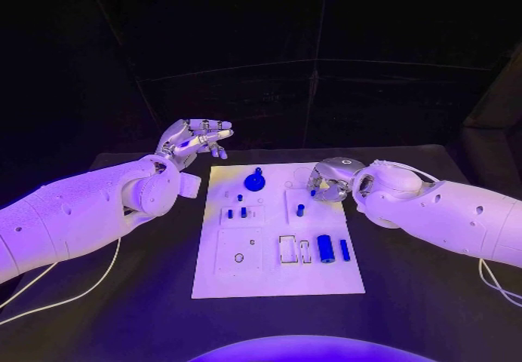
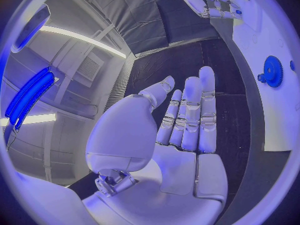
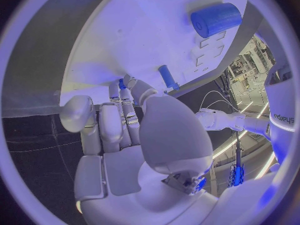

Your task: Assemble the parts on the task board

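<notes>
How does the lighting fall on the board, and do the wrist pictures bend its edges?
Head view: violet-blue light washes the board, brightest at its far edge, against a dark room. Left wrist view: the fisheye curves the board's edge beside the gear; bright strip lights glare behind the left hand. Right wrist view: the board bows around the right hand, near the cylinder.

In the right wrist view, the word "sharpa" runs in dark letters, turned upside down, across the robot's white body near the circle's rim. No other writing, number or sign can be read on anything else
</notes>
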Tool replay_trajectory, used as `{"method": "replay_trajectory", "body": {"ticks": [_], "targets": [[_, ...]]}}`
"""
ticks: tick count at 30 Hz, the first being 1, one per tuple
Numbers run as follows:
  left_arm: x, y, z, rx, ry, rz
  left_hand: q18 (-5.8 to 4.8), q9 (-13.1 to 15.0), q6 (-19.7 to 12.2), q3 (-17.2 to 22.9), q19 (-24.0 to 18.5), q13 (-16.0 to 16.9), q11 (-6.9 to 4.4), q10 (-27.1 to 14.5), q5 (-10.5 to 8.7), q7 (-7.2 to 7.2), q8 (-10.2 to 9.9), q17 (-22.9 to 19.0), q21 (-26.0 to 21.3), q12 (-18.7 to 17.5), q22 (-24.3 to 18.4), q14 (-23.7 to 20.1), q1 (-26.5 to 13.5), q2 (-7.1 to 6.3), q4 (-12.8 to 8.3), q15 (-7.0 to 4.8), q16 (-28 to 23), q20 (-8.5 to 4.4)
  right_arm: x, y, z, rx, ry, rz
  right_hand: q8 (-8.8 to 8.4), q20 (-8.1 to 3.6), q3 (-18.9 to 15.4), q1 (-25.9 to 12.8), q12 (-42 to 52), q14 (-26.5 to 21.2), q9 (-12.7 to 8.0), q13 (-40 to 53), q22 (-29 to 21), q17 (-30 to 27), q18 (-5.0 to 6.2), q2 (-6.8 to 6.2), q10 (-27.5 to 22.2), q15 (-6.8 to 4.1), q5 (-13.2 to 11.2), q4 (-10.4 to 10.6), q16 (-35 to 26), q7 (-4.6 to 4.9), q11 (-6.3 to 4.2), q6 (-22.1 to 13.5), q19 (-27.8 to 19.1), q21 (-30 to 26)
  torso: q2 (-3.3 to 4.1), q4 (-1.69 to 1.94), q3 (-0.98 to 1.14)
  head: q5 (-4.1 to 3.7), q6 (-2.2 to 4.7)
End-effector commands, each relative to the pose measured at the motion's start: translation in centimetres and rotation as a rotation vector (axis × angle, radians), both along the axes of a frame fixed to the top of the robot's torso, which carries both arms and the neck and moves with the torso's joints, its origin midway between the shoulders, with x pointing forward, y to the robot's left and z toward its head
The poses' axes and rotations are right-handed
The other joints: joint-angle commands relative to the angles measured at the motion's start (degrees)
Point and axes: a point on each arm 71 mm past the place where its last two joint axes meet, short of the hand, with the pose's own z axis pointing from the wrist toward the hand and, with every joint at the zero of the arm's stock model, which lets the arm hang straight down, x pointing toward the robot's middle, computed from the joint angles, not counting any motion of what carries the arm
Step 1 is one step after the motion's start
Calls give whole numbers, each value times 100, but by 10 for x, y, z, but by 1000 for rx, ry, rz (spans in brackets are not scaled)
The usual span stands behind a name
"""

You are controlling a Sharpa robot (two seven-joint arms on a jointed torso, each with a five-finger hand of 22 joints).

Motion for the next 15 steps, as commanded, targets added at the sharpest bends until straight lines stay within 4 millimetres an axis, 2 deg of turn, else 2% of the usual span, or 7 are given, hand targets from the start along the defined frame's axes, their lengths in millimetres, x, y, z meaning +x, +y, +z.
{"method": "replay_trajectory", "body": {"ticks": [1, 7, 11, 15], "targets": [[0, 0, 2, -29, -12, 7, 68, -2, -32, -29, -50, -7, 0, -52, 12, 24, 0, -10, -30, 35, -11, -40, -38, 11, 5, 4, -26, 4, 0, 2, -1, -17, 9, 17, 0, 25, 78, -6, -12, 133, 10, -36, 17, 16, 59, -2, 77, 30, -24, -9, -3, 25, -9, 49, 6, 28, -3, 4, 2, -1, -2], [1, 0, 2, -29, -8, 5, 68, -1, -33, -30, -52, -6, 3, -57, 13, 28, 2, -16, -34, 39, -14, -44, -37, 16, 6, 6, -27, 6, 1, 3, -4, -26, 22, 17, 32, 12, 330, -33, 25, 144, 22, -106, 96, -13, 47, 44, 244, 8, -94, -33, -11, 15, -36, 174, 48, 80, -1, 2, 2, 3, -6], [1, 0, 1, -28, -4, 3, 68, 0, -38, -29, -54, -6, 7, -68, 14, 35, 6, -24, -41, 47, -20, -49, -32, 25, 7, 9, -28, 8, 2, 3, -6, -43, 35, 8, 111, -39, 548, -29, 107, 174, 49, -115, 303, -21, 16, 118, 485, -57, -160, -59, 16, -50, -114, 397, 144, 205, 1, -2, 2, -4, -14], [1, -1, 1, -29, -2, 0, 68, 0, -45, -29, -56, -6, 12, -80, 14, 41, 7, -33, -47, 54, -25, -56, -25, 30, 4, 11, -29, 10, 2, 3, -7, -62, 36, 0, 116, -69, 675, -45, 109, 176, 47, -133, 334, -32, 9, 117, 549, -81, -195, -87, 24, -69, -136, 466, 160, 230, 2, -3, 1, -10, -20]]}}
